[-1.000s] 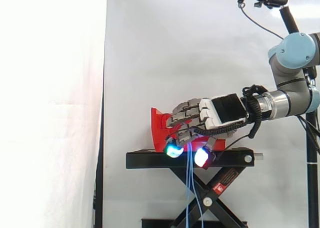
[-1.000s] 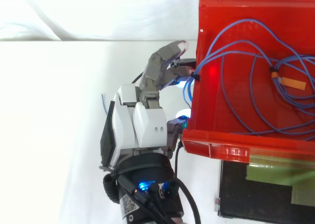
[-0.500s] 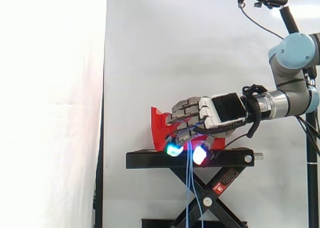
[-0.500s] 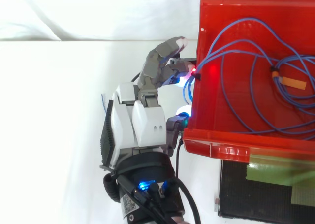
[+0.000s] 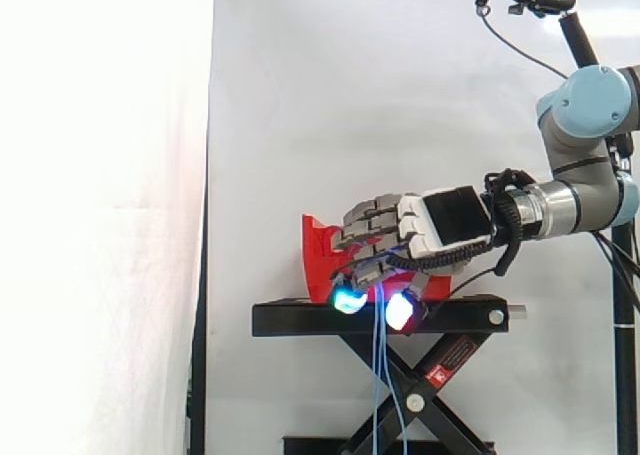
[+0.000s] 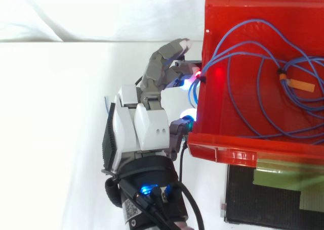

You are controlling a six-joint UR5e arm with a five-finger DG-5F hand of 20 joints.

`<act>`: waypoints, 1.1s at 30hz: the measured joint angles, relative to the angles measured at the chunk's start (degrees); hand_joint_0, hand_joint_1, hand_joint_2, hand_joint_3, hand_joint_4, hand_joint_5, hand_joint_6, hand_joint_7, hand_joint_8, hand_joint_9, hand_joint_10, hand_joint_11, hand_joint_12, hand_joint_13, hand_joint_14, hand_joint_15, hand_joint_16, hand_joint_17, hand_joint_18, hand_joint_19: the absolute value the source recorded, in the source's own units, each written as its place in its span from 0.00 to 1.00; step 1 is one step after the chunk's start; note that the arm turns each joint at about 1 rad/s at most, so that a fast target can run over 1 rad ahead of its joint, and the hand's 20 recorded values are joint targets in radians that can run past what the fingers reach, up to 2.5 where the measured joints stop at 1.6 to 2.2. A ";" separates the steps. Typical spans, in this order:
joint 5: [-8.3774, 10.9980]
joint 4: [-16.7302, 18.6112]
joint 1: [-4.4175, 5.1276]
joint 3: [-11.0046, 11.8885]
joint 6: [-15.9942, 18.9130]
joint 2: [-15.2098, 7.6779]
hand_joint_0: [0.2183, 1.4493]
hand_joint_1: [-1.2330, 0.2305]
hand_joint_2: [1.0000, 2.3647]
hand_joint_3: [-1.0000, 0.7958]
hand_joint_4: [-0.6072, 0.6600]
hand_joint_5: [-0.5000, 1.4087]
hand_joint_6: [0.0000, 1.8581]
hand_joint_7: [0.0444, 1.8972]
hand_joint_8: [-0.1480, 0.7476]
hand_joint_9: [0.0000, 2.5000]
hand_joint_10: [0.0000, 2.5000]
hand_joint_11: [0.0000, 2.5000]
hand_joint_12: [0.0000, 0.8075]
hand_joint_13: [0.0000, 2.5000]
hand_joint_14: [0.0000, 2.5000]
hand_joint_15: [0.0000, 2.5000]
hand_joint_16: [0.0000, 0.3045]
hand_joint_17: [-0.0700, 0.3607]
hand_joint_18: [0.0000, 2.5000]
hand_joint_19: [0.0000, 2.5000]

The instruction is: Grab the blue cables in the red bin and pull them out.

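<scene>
White curtain behind, the hand [image 6: 142,129] is open at blue cables [image 5: 378,375] hanging over the red bin's [image 6: 263,2] rim; most loops lie inside.

Grey-jointed, white-backed hand [image 6: 139,131], glowing pads [image 5: 347,299], silver-and-pale-blue arm [image 5: 590,100].

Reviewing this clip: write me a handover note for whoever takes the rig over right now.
The hand is open, fingers at the blue cables where they drop over the wall of the red bin.
Loops lie in the bin; strands hang down in front of the black stand.
Done: hand brought to the cables.
Left: grasp the cables and pull them out of the bin.
</scene>
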 measured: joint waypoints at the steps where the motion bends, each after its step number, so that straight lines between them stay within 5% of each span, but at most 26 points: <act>1: 0.03 0.05 0.04 -0.13 0.00 0.00 0.50 0.28 0.00 0.00 0.66 0.74 0.09 0.38 0.46 0.37 0.01 0.23 0.40 0.26 0.01 0.18 0.14 0.38 0.19 0.26; 33: 0.18 0.80 0.27 -0.54 0.42 -0.02 0.50 0.28 0.00 0.00 0.65 0.75 0.08 0.39 0.47 0.37 0.01 0.23 0.40 0.26 0.01 0.18 0.14 0.38 0.19 0.26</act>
